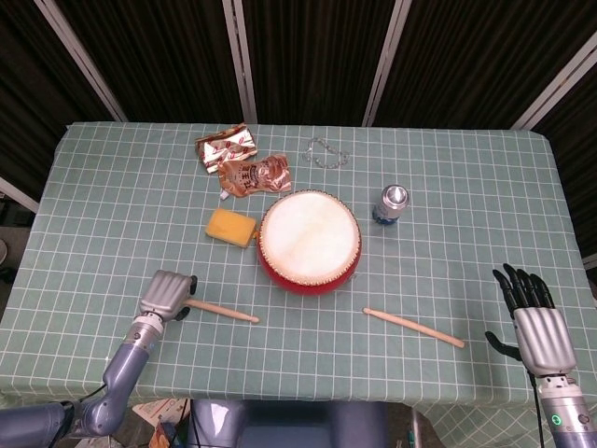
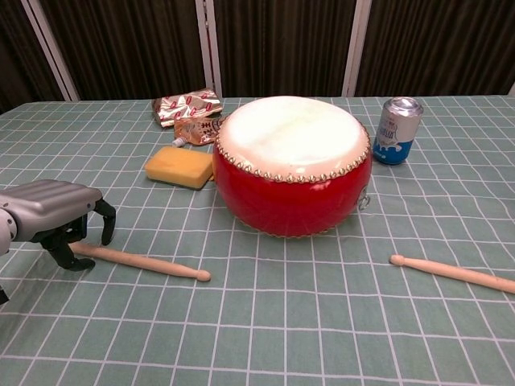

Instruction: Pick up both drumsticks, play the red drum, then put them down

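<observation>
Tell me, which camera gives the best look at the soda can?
The chest view: the soda can stands upright there, its blue label facing the camera. The head view looks down on it, showing mostly the silver top beside the red drum.

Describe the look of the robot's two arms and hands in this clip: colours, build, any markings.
Both hands, the left hand and the right hand, have ribbed silver-grey backs and black fingers. The forearms are blue-grey tubes with metallic wrist collars. A small green light shows on the right wrist. No loose cables are visible.
</observation>
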`<state>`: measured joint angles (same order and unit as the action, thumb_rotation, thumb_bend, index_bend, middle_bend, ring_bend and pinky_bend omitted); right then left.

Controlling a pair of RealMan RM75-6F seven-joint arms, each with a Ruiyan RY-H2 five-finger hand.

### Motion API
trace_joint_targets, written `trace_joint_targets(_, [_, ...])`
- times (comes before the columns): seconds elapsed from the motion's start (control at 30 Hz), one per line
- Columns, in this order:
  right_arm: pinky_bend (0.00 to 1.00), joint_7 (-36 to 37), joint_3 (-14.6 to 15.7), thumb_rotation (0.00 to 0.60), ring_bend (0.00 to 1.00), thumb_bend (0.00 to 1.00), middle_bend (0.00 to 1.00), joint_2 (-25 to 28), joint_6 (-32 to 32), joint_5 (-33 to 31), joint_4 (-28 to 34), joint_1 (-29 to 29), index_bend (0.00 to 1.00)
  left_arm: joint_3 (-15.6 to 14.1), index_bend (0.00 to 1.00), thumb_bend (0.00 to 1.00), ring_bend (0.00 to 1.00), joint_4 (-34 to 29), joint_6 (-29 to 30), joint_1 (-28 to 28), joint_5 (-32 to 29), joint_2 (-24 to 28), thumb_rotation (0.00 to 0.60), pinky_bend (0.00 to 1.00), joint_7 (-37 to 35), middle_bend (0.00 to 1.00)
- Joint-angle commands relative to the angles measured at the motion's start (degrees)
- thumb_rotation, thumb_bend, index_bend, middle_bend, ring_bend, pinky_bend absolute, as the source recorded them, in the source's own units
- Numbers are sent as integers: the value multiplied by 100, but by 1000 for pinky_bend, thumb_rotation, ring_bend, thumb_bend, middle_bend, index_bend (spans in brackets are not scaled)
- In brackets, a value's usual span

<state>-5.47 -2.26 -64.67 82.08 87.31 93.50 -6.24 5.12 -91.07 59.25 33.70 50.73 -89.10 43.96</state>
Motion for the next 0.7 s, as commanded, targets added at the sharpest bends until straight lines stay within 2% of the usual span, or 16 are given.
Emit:
trace_joint_targets(0.03, [65, -10, 0, 600, 0, 233, 0, -2, 4, 0, 7, 1, 0, -51, 479, 270, 1000, 75, 1, 8, -3, -21, 600, 1000, -38, 1000])
trace_joint_targets(0.2, [65, -13, -3, 600, 0, 233, 0, -1, 7, -14, 18, 5, 0, -81, 539, 343, 1000, 209, -19, 33, -46, -130, 600, 1000, -107, 1000])
trace_joint_targets(0.37, [65, -4, 0, 600, 0, 232, 0, 4, -3, -28, 28, 8, 0, -128, 706, 496, 1000, 292, -22, 62, -80, -210, 600, 1000, -98, 1000])
trace_joint_targets(0.47, [65, 0, 0, 600, 0, 232, 0, 6, 2, -28, 25, 10, 0, -115, 735, 536, 1000, 223, 36, 51, -43, -180, 600, 1000, -168, 1000])
trace_joint_targets(0.7, [65, 12, 3, 600, 0, 232, 0, 13, 9, -21, 34, 13, 0, 56, 754, 563, 1000, -761, 406, -142, 352, 483, 600, 1000, -741, 1000])
